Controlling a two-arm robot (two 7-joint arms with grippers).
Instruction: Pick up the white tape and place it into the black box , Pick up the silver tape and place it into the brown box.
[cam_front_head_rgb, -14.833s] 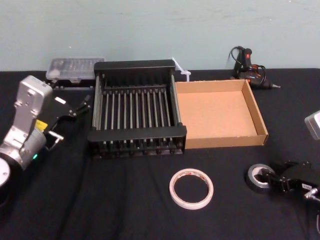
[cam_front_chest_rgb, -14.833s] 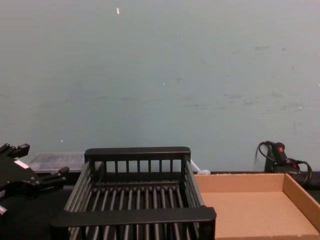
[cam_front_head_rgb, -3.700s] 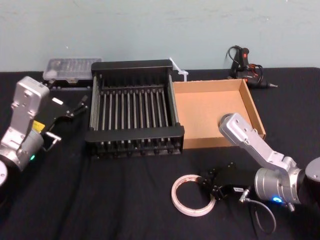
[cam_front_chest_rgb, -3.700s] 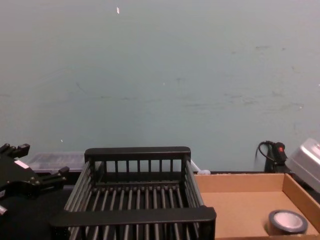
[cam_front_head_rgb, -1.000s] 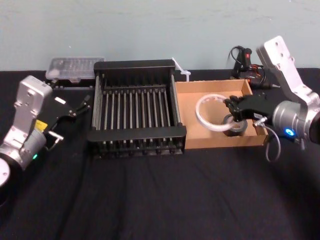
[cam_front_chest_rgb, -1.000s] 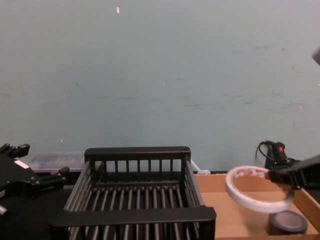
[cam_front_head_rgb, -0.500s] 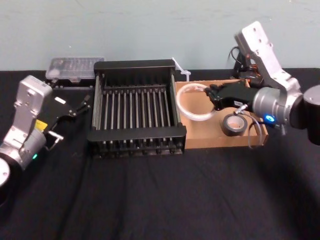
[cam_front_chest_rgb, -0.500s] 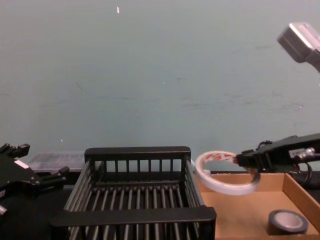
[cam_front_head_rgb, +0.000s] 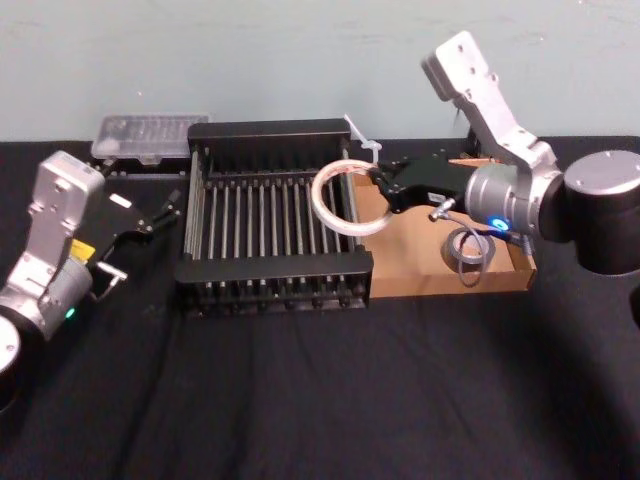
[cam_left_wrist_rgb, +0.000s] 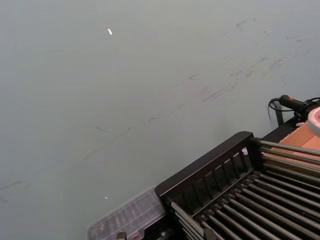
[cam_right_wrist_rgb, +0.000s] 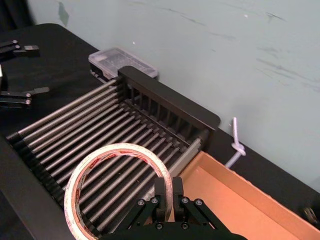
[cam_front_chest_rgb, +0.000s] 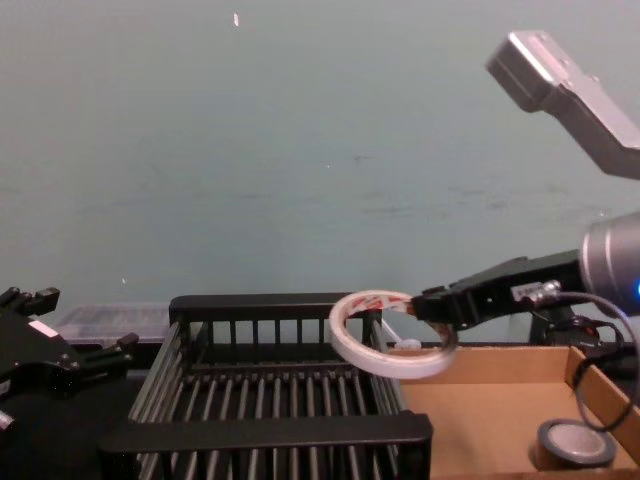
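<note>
My right gripper is shut on the white tape, pinching the ring's wall. It holds the roll in the air over the right side of the black box. The chest view shows the white tape tilted above the black box, with the right gripper behind it. In the right wrist view the white tape hangs over the crate's bars. The silver tape lies flat in the brown box near its front right corner. My left gripper is parked open, left of the crate.
A clear plastic case sits behind the crate's left end. A white zip tie lies by the crate's back right corner. A glue gun rests at the far right rear. Black cloth covers the table in front of both boxes.
My right gripper has carried the white tape leftward, from above the brown box to above the black box's right side. The silver tape stays in the brown box. The left arm has not moved.
</note>
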